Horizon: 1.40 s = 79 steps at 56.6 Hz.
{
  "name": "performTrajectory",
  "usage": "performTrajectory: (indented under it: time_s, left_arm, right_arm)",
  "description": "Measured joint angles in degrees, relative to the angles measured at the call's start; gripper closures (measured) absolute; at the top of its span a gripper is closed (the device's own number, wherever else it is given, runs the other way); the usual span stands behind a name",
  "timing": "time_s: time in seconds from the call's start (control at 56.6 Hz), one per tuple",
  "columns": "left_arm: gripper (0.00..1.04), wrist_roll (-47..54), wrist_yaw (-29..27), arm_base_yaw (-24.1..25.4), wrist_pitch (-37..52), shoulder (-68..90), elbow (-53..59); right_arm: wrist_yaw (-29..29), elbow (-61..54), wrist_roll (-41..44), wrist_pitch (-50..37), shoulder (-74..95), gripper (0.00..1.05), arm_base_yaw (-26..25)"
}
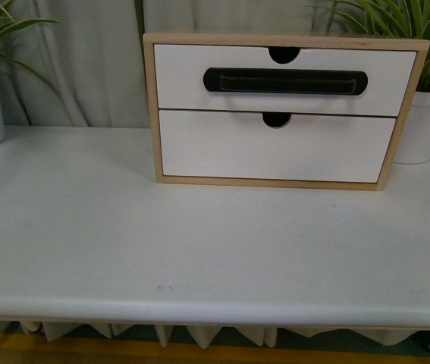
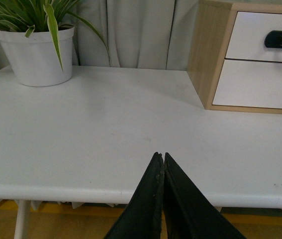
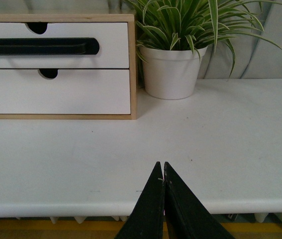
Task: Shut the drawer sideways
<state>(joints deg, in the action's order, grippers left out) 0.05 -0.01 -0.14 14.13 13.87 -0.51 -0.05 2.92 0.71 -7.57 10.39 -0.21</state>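
The drawer (image 1: 177,80) is the upper white front in a light wood cabinet (image 1: 151,106), with a long black bar handle (image 1: 284,81) and a semicircular notch at its top edge. It looks shut. It also shows in the left wrist view (image 2: 252,42) and the right wrist view (image 3: 111,50). Neither arm shows in the front view. My left gripper (image 2: 160,155) is shut and empty above the table's front edge, far from the cabinet. My right gripper (image 3: 161,164) is shut and empty, also near the front edge.
The plain lower drawer (image 1: 215,148) has no handle. The cabinet stands at the back of the white table (image 1: 123,243). A potted plant (image 2: 36,52) stands at the back left, another potted plant (image 3: 173,69) right beside the cabinet. A curtain hangs behind.
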Motion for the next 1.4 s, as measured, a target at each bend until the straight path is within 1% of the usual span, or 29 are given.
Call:
performTrajectory:
  time_s: [0.071,0.106,0.265,0.283,0.336,0.354,0.672,0.707,0.76,0.778,0.866,0.937,0.955,1.008,1.043,1.061,1.096,1.114,1.185,1.202,1.238,1.273,1.326,1.397]
  left_arm:
    - [1.01,0.0,0.02,0.0,-1.16,-1.11,0.0]
    - [1.01,0.0,0.0,0.0,-1.62,-1.55,0.0]
    - [1.01,0.0,0.02,0.0,-3.98,-3.89,0.0]
    - [1.01,-0.02,0.02,0.0,-4.96,-4.87,0.0]
    - [1.01,-0.04,0.0,0.0,-12.92,-10.95,-0.02]
    - [1.01,-0.07,-0.04,0.0,-13.46,-12.09,-0.02]
    - [1.01,-0.11,0.0,0.0,-14.1,-13.62,-0.02]
    - [0.98,-0.17,0.0,0.0,-14.1,-13.62,-0.02]
    - [0.88,-0.15,0.0,0.0,-14.1,-13.62,-0.02]
    - [0.86,-0.17,0.0,0.0,-14.1,-13.62,-0.02]
    - [0.7,-0.15,0.0,0.0,-14.1,-13.62,-0.02]
    - [0.59,-0.15,0.0,0.0,-14.1,-13.62,-0.02]
    - [0.54,-0.15,0.0,0.0,-14.1,-13.62,-0.02]
    - [0.41,-0.17,0.0,0.0,-14.1,-13.62,-0.02]
    - [0.36,-0.15,0.0,0.0,-14.1,-13.62,-0.02]
    - [0.34,-0.15,0.0,0.0,-14.1,-13.62,-0.02]
    - [0.27,-0.15,0.0,0.0,-14.1,-13.62,-0.02]
    - [0.25,-0.15,0.0,0.0,-14.1,-13.62,-0.02]
    - [0.13,-0.17,0.0,0.0,-14.1,-13.62,-0.02]
    - [0.09,-0.15,0.0,0.0,-14.1,-13.62,-0.02]
    - [0.05,-0.15,0.0,0.0,-14.1,-13.62,-0.02]
    - [0.06,-0.15,0.0,0.0,-14.1,-13.62,-0.02]
    - [0.07,-0.15,0.0,0.0,-14.1,-13.62,-0.02]
    - [0.06,-0.15,0.0,0.0,-14.1,-13.62,-0.02]
  right_arm:
    - [-0.11,-0.28,-0.02,6.23,-4.79,1.04,0.0]
    - [-0.13,-0.68,0.0,7.3,-6.29,1.04,0.0]
    - [-0.04,-2.47,-0.02,7.54,-10.08,1.04,0.0]
    - [-0.07,-2.49,-0.02,7.61,-10.05,1.04,0.0]
    - [-0.07,-2.51,-0.02,7.61,-10.1,1.04,0.0]
    - [-0.04,-2.51,-0.02,7.58,-10.19,1.04,0.0]
    - [-0.13,-2.51,-0.04,7.58,-10.19,1.04,0.0]
    - [-0.15,-2.51,0.0,7.58,-10.19,1.04,0.0]
    - [-0.13,-2.51,-0.02,7.58,-10.19,0.96,0.0]
    - [-0.13,-2.51,-0.02,7.58,-10.19,0.93,0.0]
    - [-0.13,-2.51,-0.02,7.58,-10.19,0.77,0.0]
    - [-0.13,-2.51,-0.02,7.58,-10.19,0.66,0.0]
    - [-0.13,-2.51,-0.02,7.58,-10.19,0.61,0.0]
    - [-0.13,-2.51,-0.02,7.58,-10.19,0.5,0.0]
    - [-0.13,-2.51,-0.02,7.58,-10.19,0.43,0.0]
    - [-0.13,-2.51,-0.02,7.58,-10.19,0.41,0.0]
    - [-0.13,-2.51,-0.02,7.58,-10.19,0.36,0.0]
    - [-0.13,-2.51,-0.02,7.58,-10.19,0.32,0.0]
    - [-0.13,-2.51,-0.02,7.58,-10.19,0.2,0.0]
    - [-0.13,-2.51,-0.02,7.58,-10.19,0.18,0.0]
    - [-0.13,-2.51,-0.02,7.58,-10.19,0.11,0.0]
    - [-0.13,-2.51,-0.13,7.58,-10.19,0.07,0.0]
    - [-0.13,-2.51,-0.11,7.58,-10.19,0.1,0.0]
    - [-0.13,-2.51,-0.11,7.58,-10.19,0.09,0.0]
